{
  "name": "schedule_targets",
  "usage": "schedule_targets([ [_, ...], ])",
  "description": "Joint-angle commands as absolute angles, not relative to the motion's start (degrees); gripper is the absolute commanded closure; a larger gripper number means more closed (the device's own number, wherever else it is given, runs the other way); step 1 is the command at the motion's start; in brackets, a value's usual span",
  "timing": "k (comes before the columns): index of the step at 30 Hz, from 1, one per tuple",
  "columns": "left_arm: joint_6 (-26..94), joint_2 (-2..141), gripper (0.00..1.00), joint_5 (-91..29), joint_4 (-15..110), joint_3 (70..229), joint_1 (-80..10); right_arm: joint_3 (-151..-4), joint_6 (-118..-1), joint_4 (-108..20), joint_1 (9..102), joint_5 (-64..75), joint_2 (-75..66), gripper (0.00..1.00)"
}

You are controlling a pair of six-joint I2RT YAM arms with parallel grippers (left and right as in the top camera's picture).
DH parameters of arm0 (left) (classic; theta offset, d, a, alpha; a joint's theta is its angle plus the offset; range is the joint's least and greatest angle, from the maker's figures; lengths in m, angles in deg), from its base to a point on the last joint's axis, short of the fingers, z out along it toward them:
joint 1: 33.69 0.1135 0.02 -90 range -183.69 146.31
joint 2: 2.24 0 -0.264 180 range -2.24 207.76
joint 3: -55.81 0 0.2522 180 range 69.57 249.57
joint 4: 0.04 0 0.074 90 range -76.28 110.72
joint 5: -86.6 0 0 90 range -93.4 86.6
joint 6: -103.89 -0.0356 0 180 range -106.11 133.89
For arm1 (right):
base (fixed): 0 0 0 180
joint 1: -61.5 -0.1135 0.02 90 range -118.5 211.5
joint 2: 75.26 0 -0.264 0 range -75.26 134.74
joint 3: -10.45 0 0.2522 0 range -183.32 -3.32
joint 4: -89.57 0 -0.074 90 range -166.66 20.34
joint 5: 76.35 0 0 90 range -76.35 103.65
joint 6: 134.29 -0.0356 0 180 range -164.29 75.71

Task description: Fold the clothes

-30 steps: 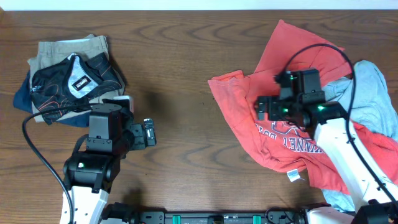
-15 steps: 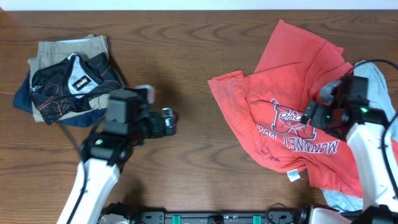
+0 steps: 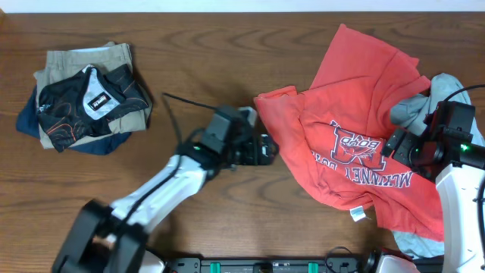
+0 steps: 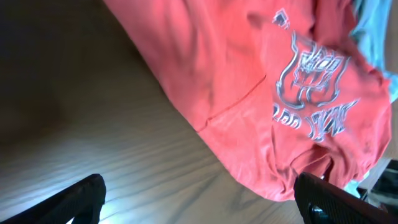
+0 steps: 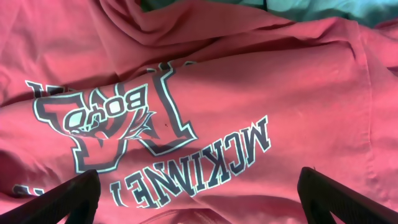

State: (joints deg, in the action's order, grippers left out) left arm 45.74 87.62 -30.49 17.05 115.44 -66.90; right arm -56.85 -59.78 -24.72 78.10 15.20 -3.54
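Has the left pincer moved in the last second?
Yes. The left pincer swung rightward, away from the folded pile, to the edge of the red T-shirt.

Coral-red T-shirt (image 3: 356,129), unfolded and rumpled, lies print-up on the table's right side; varsity lettering visible, white tag at hem.

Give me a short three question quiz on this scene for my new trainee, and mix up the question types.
1. True or false: the left tool is shut on the red T-shirt.
2. Multiple choice: in the overhead view, the folded pile lies A upper left, B lower right, C centre.
3. Short answer: which tool is above the shirt's lettering?
Key: 1 false, it is open and holds nothing; 2 A; 3 the right tool.
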Motion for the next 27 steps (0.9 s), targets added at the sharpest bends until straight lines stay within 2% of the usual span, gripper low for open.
schedule_targets([
  [1, 50.6, 92.4, 0.02, -31.2, 14.9, 116.3, -70.0, -57.2, -59.4, -24.4, 78.5, 15.6, -4.2, 0.01],
  [9, 59.4, 104.3, 0.01, -31.2, 2.8, 116.3, -76.8, -57.2, -59.4, -24.1, 78.5, 15.6, -4.2, 0.01],
  [12, 62.0, 107.4, 0.07, -31.2, -2.1, 116.3, -78.9, -57.2, -59.5, -24.1, 78.5, 15.6, -4.2, 0.01],
  [13, 62.3, 108.4, 0.13, -31.2, -4.1, 116.3, -79.6, -57.2, -59.4, -24.1, 78.5, 15.6, -4.2, 0.01],
  [14, 62.3, 109.1, 0.24, -31.2, -5.8, 116.3, -80.1, -57.2, -59.4, -24.1, 78.5, 15.6, -4.2, 0.01],
  [16, 62.2, 109.8, 0.49, -31.2, -8.3, 116.3, -80.5, -57.2, -59.5, -24.1, 78.5, 15.6, -4.2, 0.01],
  [17, 62.2, 109.8, 0.71, -31.1, -8.8, 116.3, -80.3, -57.2, -59.4, -24.1, 78.5, 15.6, -4.2, 0.01],
  [18, 62.2, 109.6, 0.88, -30.9, -9.0, 116.3, -79.9, -57.2, -59.4, -24.0, 78.5, 15.6, -4.2, 0.01],
  [19, 62.2, 109.3, 0.94, -30.9, -8.8, 116.3, -79.3, -57.2, -59.4, -24.1, 78.5, 15.6, -4.2, 0.01],
  [22, 62.0, 107.2, 0.94, -31.5, -4.8, 116.3, -76.6, -57.2, -59.4, -24.0, 78.5, 15.8, -4.2, 0.01],
  [27, 50.1, 93.7, 0.94, -31.7, 11.5, 116.3, -67.4, -57.2, -59.4, -24.2, 78.5, 17.8, -4.1, 0.01],
])
